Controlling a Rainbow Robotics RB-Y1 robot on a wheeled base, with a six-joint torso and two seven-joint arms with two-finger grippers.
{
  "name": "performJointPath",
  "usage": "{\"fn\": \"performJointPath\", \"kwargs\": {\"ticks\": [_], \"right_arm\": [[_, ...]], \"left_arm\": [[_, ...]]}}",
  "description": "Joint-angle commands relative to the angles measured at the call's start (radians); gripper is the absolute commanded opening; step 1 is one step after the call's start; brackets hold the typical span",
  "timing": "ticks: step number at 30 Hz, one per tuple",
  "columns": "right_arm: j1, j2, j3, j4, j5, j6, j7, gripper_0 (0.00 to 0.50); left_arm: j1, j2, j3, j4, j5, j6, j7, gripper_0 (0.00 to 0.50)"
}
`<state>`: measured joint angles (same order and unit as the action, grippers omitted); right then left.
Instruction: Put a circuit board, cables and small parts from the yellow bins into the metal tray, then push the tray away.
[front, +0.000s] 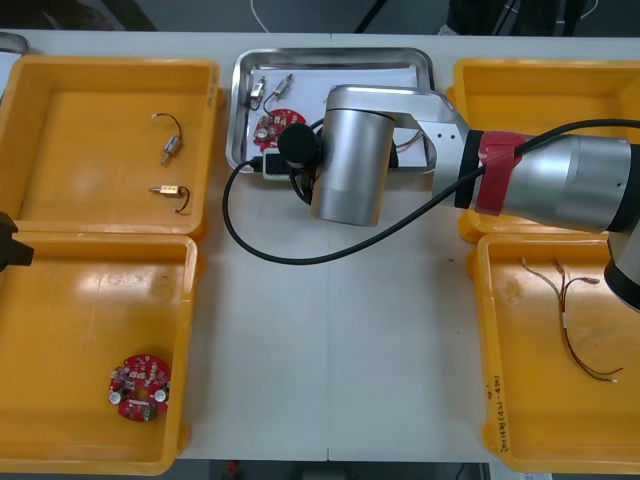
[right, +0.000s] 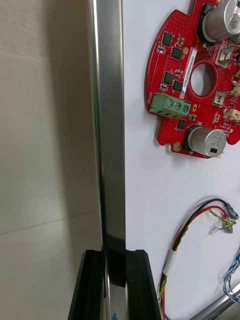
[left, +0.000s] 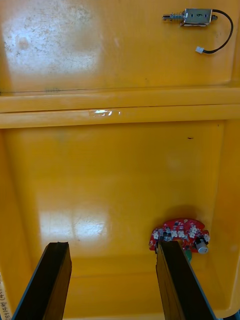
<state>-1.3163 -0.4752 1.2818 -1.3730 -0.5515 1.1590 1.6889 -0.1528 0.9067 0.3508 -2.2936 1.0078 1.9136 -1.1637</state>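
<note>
The metal tray (front: 240, 110) stands at the table's far middle, white inside. It holds a round red circuit board (front: 272, 124), small metal parts (front: 258, 90) and cables. My right arm (front: 350, 165) reaches across to the tray's near edge. In the right wrist view my right gripper (right: 116, 285) is shut on the tray's shiny rim (right: 110, 125), with the circuit board (right: 175, 30), a red and yellow cable (right: 187, 227) and a blue and white cable (right: 231, 272) inside the tray. My left gripper (left: 112, 245) hangs open over the near left bin.
The far left yellow bin (front: 110, 70) holds two small metal parts (front: 170, 150). A second circuit board (front: 140, 387) lies in the near left bin. Red and yellow cables (front: 575, 320) lie in the near right bin. The arm's black cable (front: 260, 250) loops over the table.
</note>
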Motion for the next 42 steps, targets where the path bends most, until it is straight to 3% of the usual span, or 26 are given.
{"fn": "performJointPath", "kwargs": {"ticks": [1, 10, 42], "right_arm": [[-0.064, 0.004, 0.002, 0.048, 0.008, -0.038, 0.058, 0.000], [-0.075, 0.041, 0.002, 0.132, 0.007, -0.071, 0.069, 0.000], [-0.075, 0.058, 0.002, 0.143, -0.007, -0.073, 0.103, 0.000]], "left_arm": [[0.016, 0.046, 0.030, -0.029, 0.008, 0.006, -0.024, 0.500], [0.016, 0.046, 0.030, -0.029, 0.008, 0.006, -0.024, 0.500], [0.016, 0.046, 0.030, -0.029, 0.008, 0.006, -0.024, 0.500]]}}
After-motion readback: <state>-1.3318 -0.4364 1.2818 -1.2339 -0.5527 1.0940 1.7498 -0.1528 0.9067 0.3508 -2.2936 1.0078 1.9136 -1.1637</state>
